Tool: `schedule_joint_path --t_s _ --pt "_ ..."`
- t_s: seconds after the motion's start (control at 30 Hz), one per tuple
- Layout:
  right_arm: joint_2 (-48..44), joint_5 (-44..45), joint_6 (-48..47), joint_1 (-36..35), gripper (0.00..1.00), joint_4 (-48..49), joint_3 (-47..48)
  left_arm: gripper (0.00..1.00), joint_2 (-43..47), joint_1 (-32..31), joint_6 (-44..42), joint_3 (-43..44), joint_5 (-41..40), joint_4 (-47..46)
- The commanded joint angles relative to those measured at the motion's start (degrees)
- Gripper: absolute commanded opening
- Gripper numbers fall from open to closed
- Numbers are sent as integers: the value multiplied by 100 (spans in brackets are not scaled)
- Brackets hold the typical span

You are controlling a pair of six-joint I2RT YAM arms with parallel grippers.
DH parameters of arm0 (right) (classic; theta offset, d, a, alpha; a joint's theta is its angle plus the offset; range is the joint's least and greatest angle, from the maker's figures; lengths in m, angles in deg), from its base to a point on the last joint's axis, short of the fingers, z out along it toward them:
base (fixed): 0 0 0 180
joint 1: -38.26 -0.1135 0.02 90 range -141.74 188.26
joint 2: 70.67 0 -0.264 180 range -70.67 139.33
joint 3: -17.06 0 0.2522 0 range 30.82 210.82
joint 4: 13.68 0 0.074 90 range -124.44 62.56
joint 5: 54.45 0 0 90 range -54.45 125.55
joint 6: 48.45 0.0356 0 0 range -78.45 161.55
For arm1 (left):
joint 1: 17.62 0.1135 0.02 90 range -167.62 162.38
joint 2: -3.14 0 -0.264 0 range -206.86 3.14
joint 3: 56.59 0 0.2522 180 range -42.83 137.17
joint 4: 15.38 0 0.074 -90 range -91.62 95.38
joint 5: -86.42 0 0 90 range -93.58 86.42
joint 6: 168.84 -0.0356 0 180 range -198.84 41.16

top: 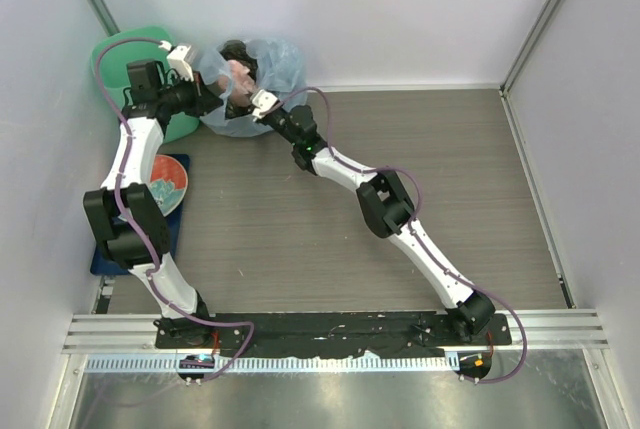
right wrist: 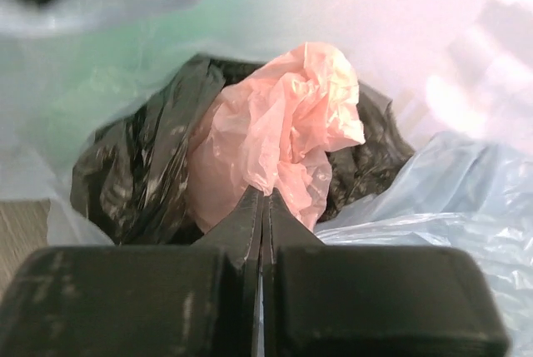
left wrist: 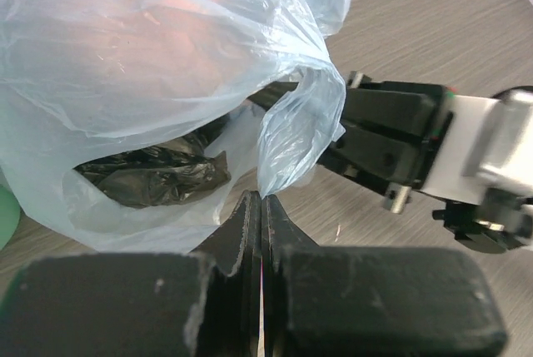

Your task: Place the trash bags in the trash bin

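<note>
Right tool (right wrist: 265, 197) clamped tight on pink trash bag (right wrist: 283, 132), bunched inside blue bag (left wrist: 150, 66) atop black bag (right wrist: 133, 174); left tool (left wrist: 261, 200) pinched shut on blue bag's rim fold; trash bin (top: 118, 61) at far-left corner, behind left arm; risks: thin film tears or slips on lift; black bag drags along; right arm fouls left arm crossing to bin.

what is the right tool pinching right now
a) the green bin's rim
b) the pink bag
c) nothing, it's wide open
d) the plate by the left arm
B: in the right wrist view the right tool is closed on a fold of the pink bag, which sits against black plastic inside the blue bag.
</note>
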Motion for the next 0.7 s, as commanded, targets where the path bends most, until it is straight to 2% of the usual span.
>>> schedule_joint_path --t_s 0.0,0.17,0.37,0.57,0.67 --pt "-912 252 725 -27 1 1057 67 0 -51 37 267 -16 -399 -405" --pt "-1422 647 1104 -19 1 1470 -91 0 -156 45 346 18 -505 -466" --pt "-2229 612 1578 25 1 1716 -723 0 -367 45 521 203 -672 -484" --pt "-3582 560 2052 69 1 1998 -2682 0 -613 -86 399 615 -567 -222" --pt "-4435 455 2203 113 1 1762 -3596 0 -622 -200 -127 861 -611 260"
